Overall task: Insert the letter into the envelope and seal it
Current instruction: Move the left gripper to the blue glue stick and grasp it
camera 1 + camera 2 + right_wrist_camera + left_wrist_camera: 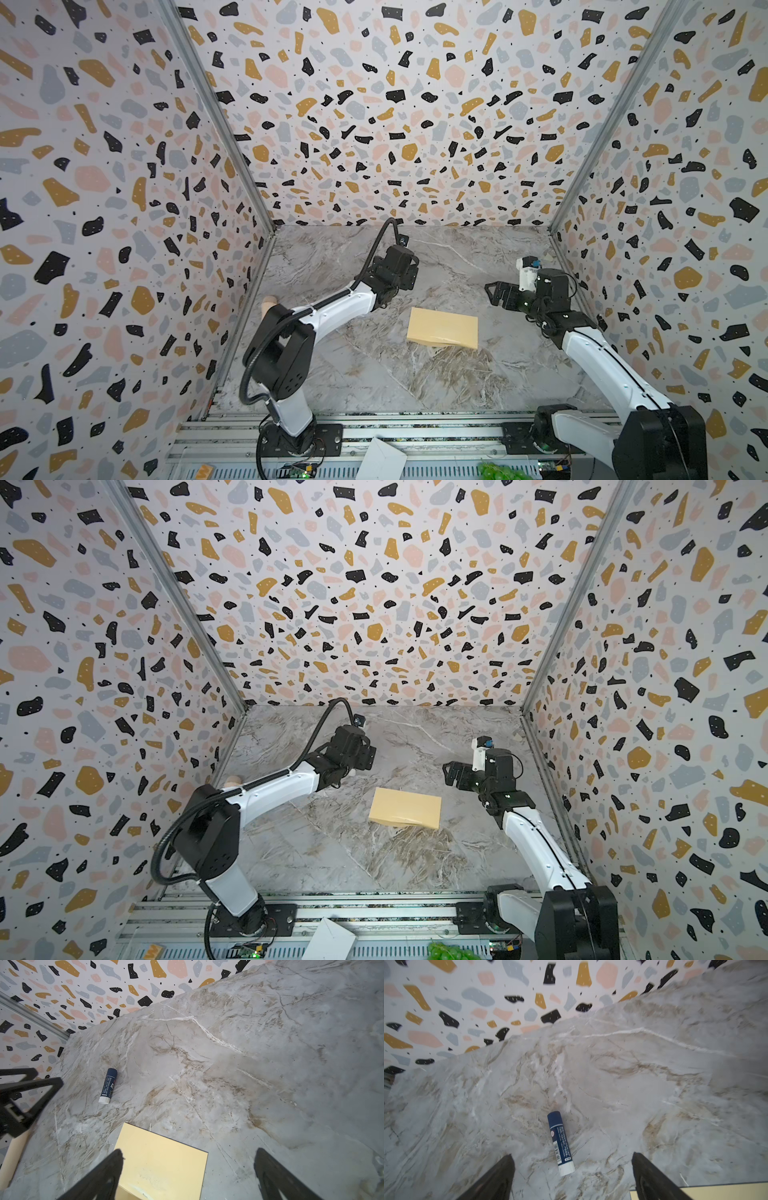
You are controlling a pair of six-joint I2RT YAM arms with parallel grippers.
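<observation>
The tan envelope [442, 332] [405, 812] lies flat on the marble table, flap side down against its body, in both top views. The letter is out of view. My left gripper [405, 276] [572, 1154] hovers to the left of and beyond the envelope, open, over a blue glue stick [560, 1142] lying loose on the table. My right gripper [496, 291] [188, 1149] hangs open to the right of the envelope [162, 1163], nothing between its fingers. One envelope corner [716, 1193] shows in the left wrist view.
The glue stick [108, 1086] lies near the back left of the table. A white folded paper [380, 459] and something green [498, 471] rest on the front rail. A tan wooden piece [269, 305] lies by the left wall. Patterned walls enclose three sides.
</observation>
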